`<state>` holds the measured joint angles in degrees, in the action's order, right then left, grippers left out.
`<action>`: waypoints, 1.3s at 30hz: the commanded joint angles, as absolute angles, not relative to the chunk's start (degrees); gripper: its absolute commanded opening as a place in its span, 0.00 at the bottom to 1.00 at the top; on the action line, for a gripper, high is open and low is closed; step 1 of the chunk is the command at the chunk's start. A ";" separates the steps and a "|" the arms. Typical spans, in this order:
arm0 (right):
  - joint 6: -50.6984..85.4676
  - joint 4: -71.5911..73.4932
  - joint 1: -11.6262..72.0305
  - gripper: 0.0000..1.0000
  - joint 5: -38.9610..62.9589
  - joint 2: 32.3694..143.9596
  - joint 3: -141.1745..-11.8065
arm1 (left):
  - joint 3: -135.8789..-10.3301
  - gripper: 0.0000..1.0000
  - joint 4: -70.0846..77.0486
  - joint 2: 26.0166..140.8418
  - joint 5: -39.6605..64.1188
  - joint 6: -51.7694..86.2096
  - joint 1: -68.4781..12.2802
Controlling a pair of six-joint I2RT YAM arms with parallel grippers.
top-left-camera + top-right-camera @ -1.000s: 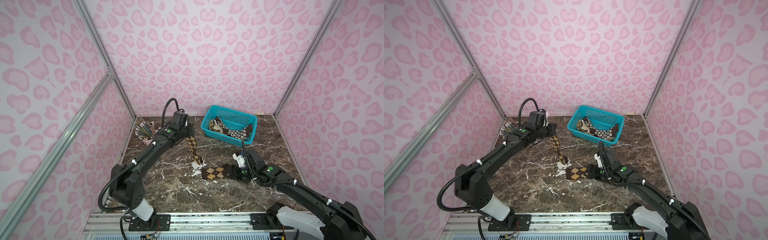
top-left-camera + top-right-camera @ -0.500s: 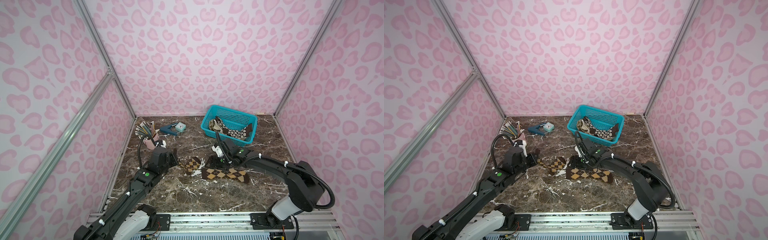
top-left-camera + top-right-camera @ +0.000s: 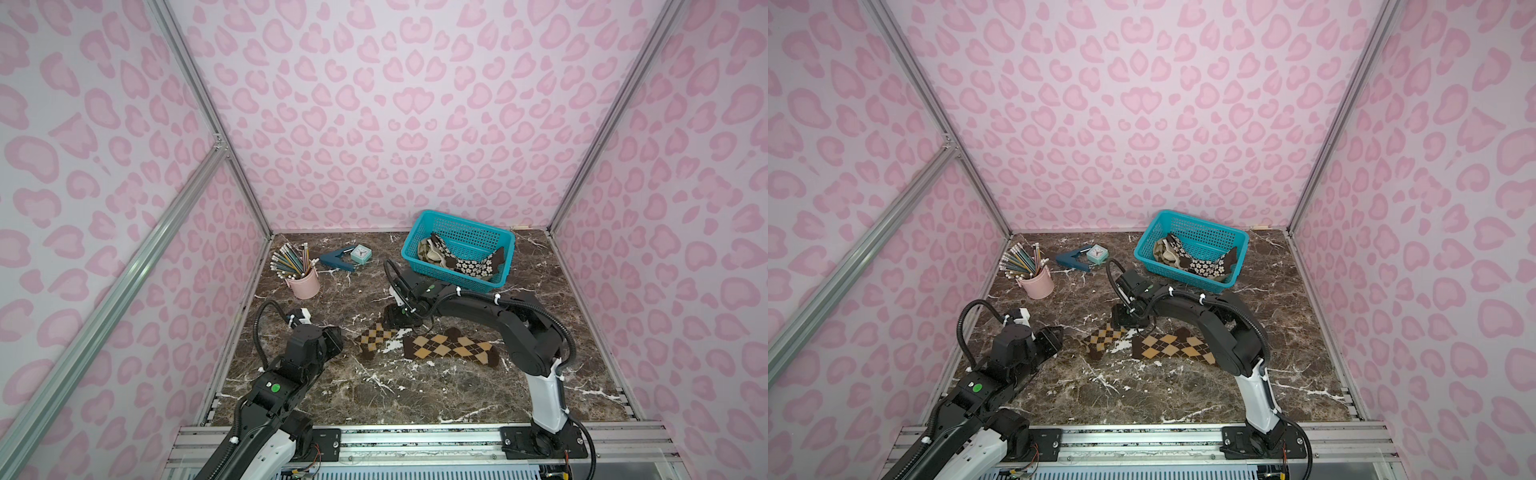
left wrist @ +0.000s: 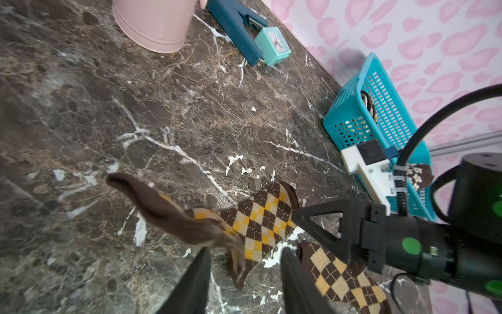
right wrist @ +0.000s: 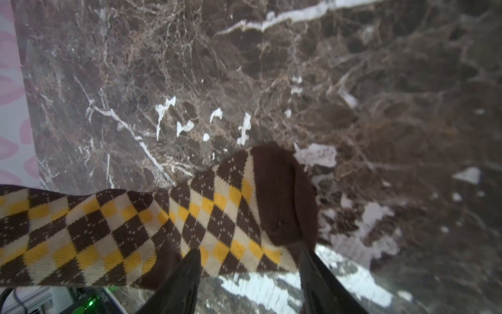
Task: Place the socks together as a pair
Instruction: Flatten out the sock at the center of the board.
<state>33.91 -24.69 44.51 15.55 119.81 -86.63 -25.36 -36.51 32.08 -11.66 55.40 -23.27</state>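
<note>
Well left of the work, pencil cup [image 3: 303, 283], stapler [image 3: 334, 261] and clock [image 3: 360, 254] stand clear. Left gripper [image 4: 245, 248] gapes, the crumpled argyle sock [image 3: 376, 338] lying just beside the flat argyle sock [image 3: 451, 348]; a second ago it dangled aloft. Right gripper [image 3: 399, 324], spread, straddles the crumpled one's dark end, before the basket [image 3: 465, 279].

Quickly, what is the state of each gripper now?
The left gripper is open, holding nothing.
The right gripper is open, astride an argyle sock end, no grip visible.

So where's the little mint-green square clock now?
In both top views the mint-green clock sits at the rear, beside the dark blue stapler, left of the teal plastic basket.
</note>
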 commanded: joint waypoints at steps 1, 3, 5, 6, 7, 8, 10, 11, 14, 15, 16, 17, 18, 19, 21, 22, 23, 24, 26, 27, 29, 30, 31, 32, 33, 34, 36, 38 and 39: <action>32.07 -27.25 45.14 0.53 11.51 122.36 -90.05 | -28.99 0.59 -46.95 30.68 -19.72 64.53 -23.31; 31.60 -29.31 45.41 0.41 10.45 124.18 -91.61 | -31.73 0.62 -50.18 30.73 -21.35 65.14 -23.32; 31.64 -29.37 45.68 0.29 9.43 124.32 -91.07 | -34.27 0.63 -51.15 31.21 -21.97 63.95 -23.30; 31.96 -28.55 45.70 0.22 9.00 123.68 -90.07 | -35.30 0.64 -51.07 31.74 -21.85 63.02 -23.34; 32.29 -27.54 45.70 0.18 8.73 122.82 -89.17 | -36.07 0.64 -50.66 32.46 -21.43 62.02 -23.36; 32.55 -26.76 45.60 0.15 8.55 121.97 -88.48 | -36.53 0.64 -50.03 33.07 -20.77 61.16 -23.29; 32.92 -25.01 45.62 0.08 8.11 119.68 -87.10 | -36.98 0.63 -48.87 34.72 -19.46 59.77 -23.31; 32.95 -24.32 45.60 0.04 7.86 118.65 -86.62 | -37.03 0.63 -48.35 35.09 -18.96 59.32 -23.32; 33.15 -22.42 45.44 0.00 7.44 114.44 -84.65 | -36.92 0.63 -46.19 35.04 -18.13 58.23 -23.35; 33.15 -21.87 45.26 0.00 7.93 112.76 -83.88 | -36.97 0.63 -45.27 34.71 -17.86 57.72 -23.36; 33.29 -21.52 45.18 0.00 8.08 111.00 -83.10 | -37.04 0.63 -44.51 34.62 -17.60 57.26 -23.37; 33.22 -21.53 45.15 0.00 7.95 109.30 -82.53 | -37.21 0.63 -43.94 34.60 -17.22 56.73 -23.37; 33.08 -21.71 45.02 0.00 7.45 107.37 -81.92 | -37.44 0.63 -43.20 34.80 -16.61 55.91 -23.40; 32.87 -21.59 44.84 0.00 7.15 105.35 -81.16 | -37.63 0.63 -42.67 35.19 -15.93 55.12 -23.45; 31.77 -20.71 44.25 0.00 7.18 101.94 -79.31 | -37.64 0.64 -41.24 36.06 -14.34 53.87 -23.41; 31.20 -20.44 43.81 0.00 7.40 100.46 -78.53 | -37.23 0.64 -40.11 36.47 -13.47 53.50 -23.38; 30.67 -20.24 43.40 0.00 7.59 99.32 -78.49 | -36.77 0.64 -39.17 36.71 -12.68 53.46 -23.38; 30.07 -19.96 42.95 0.00 7.87 98.49 -75.86 | -36.23 0.64 -38.01 36.83 -11.79 53.50 -23.39; 28.30 -19.33 42.22 0.00 8.58 96.93 -73.47 | -35.47 0.64 -36.39 37.09 -11.08 54.10 -23.38; 27.55 -18.60 42.21 0.00 8.82 96.28 -72.01 | -35.19 0.65 -36.01 37.18 -11.00 54.38 -23.45; 26.49 -16.62 42.19 0.00 9.58 94.80 -68.29 | -34.68 0.67 -34.04 37.63 -9.89 54.33 -23.50; 26.62 -16.04 42.19 0.00 9.58 94.06 -67.07 | -34.58 0.67 -33.30 38.07 -9.24 54.23 -23.49; 26.55 -15.03 42.27 0.00 9.50 93.01 -65.58 | -34.67 0.67 -32.44 38.92 -8.30 54.08 -23.47; 26.63 -13.80 42.36 0.00 9.33 91.33 -64.05 | -34.90 0.67 -31.94 39.84 -7.51 53.78 -23.47; 26.72 -12.66 42.37 0.00 9.04 89.95 -62.95 | -35.21 0.67 -31.89 40.59 -7.22 53.58 -23.47; 26.72 -11.86 42.35 0.00 8.61 88.01 -62.06 | -35.57 0.67 -31.79 41.18 -7.17 53.36 -23.55; 26.23 -12.29 42.27 0.00 7.66 85.19 -62.14 | -36.18 0.67 -31.18 41.40 -6.95 52.87 -23.60; 24.79 -13.52 42.21 0.00 7.08 82.59 -63.17 | -36.47 0.67 -30.47 41.22 -6.66 52.43 -23.65; 24.15 -14.23 42.19 0.00 6.80 81.21 -63.75 | -36.59 0.67 -30.24 41.22 -6.46 52.19 -23.64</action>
<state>26.48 -15.88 42.22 8.40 83.57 -62.30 -35.81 -34.57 41.23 -7.51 53.36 -23.62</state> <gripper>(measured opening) 0.071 0.670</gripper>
